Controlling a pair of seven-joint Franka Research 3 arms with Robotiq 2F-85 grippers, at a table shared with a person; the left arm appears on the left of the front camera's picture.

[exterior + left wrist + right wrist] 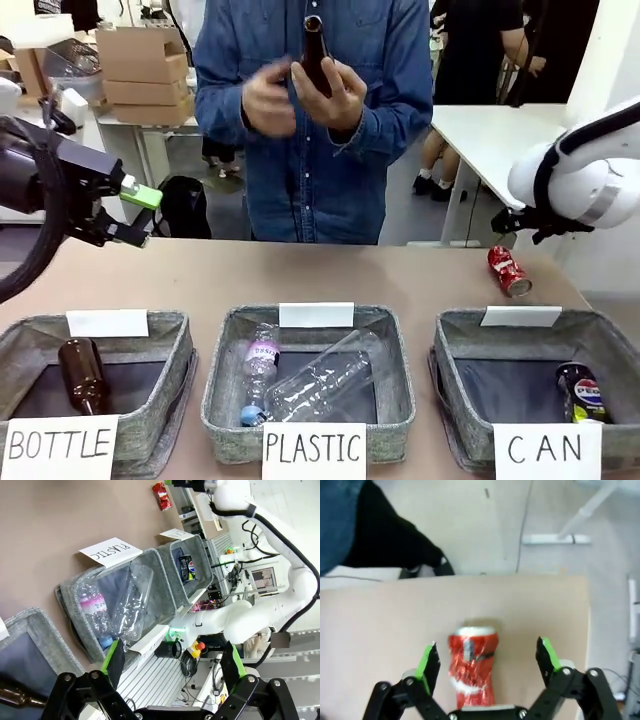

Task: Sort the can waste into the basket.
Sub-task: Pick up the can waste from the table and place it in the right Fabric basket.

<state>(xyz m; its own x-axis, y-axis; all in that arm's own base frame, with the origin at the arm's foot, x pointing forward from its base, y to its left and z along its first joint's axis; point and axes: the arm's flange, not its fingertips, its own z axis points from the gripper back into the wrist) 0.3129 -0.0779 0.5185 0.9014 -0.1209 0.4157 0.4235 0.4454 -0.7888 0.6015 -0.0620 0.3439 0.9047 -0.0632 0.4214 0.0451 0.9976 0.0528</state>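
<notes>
The red dented can [509,271] lies on its side on the table at the far right, behind the grey CAN basket [540,325]. A black Pepsi can [583,392] lies in that basket's right corner. In the right wrist view my right gripper [488,661] hangs open above the red can [471,665], one finger on each side and clear of it. My right gripper [520,225] hovers just above and behind the can. My left gripper [140,212] is open and empty, raised at the left over the table's far edge. Its wrist view shows the open fingers [112,660], the red can [161,495] and the Pepsi can [186,567].
A person at the far side holds a brown glass bottle [315,55] in one hand. The PLASTIC basket [225,350] in the middle holds clear bottles. The BOTTLE basket [20,335] at the left holds a brown bottle [82,375]. The table's right edge is close to the red can.
</notes>
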